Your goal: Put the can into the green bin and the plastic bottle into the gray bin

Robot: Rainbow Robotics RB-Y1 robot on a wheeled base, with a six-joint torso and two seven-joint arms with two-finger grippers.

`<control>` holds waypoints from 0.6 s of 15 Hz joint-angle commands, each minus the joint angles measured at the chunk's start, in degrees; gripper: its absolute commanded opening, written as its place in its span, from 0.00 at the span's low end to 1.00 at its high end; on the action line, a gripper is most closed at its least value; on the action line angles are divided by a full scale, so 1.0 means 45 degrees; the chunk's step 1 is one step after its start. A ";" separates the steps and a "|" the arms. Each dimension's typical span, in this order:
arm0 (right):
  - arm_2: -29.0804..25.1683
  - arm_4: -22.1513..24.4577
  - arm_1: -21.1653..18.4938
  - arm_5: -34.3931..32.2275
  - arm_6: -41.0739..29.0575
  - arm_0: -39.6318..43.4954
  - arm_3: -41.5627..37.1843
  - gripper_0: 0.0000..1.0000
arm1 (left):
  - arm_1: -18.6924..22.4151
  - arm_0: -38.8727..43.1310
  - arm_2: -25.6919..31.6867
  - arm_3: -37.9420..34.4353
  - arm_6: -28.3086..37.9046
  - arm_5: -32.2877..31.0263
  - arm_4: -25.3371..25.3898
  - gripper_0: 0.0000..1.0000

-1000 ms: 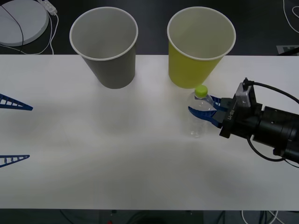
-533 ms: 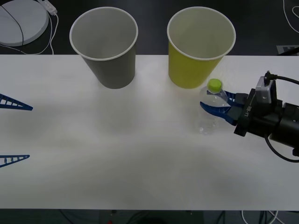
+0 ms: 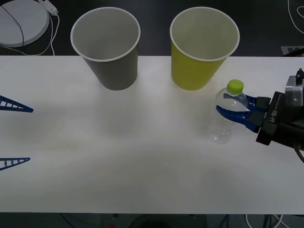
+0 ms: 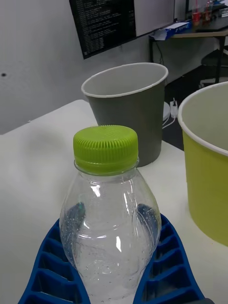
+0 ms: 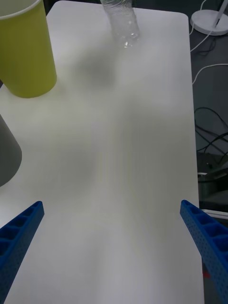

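Two blue fingers of the right gripper (image 3: 237, 112) are clamped around the plastic bottle (image 3: 227, 114), lifted beside the green bin (image 3: 202, 47). Risk: slick ribbed plastic could slip or clip that rim heading for the gray bin (image 3: 108, 47). Left gripper (image 3: 13, 134) idles spread wide.

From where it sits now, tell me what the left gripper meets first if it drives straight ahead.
The left gripper, open at the table's left edge, points across the white table. Its way slants down and meets the bare table top first, though depth is uncertain.
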 commanded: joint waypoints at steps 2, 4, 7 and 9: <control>-0.1137 0.0966 -0.0434 -0.0015 -0.2115 0.0765 -0.0870 0.00 | 0.0000 0.0000 0.0000 0.0000 0.0000 0.0000 0.0000 1.00; -0.1567 0.1630 -0.0551 -0.0015 -0.3482 0.0824 -0.1202 0.00 | 0.0000 0.0000 0.0000 0.0000 0.0000 0.0000 0.0000 1.00; -0.2250 0.2743 -0.0688 -0.0015 -0.5435 0.0824 -0.1671 0.00 | 0.0000 0.0000 0.0000 0.0000 0.0000 0.0000 0.0000 1.00; -0.2719 0.3563 -0.0883 -0.0035 -0.7095 0.0843 -0.2140 0.00 | 0.0000 0.0000 0.0000 0.0000 0.0000 0.0000 0.0000 1.00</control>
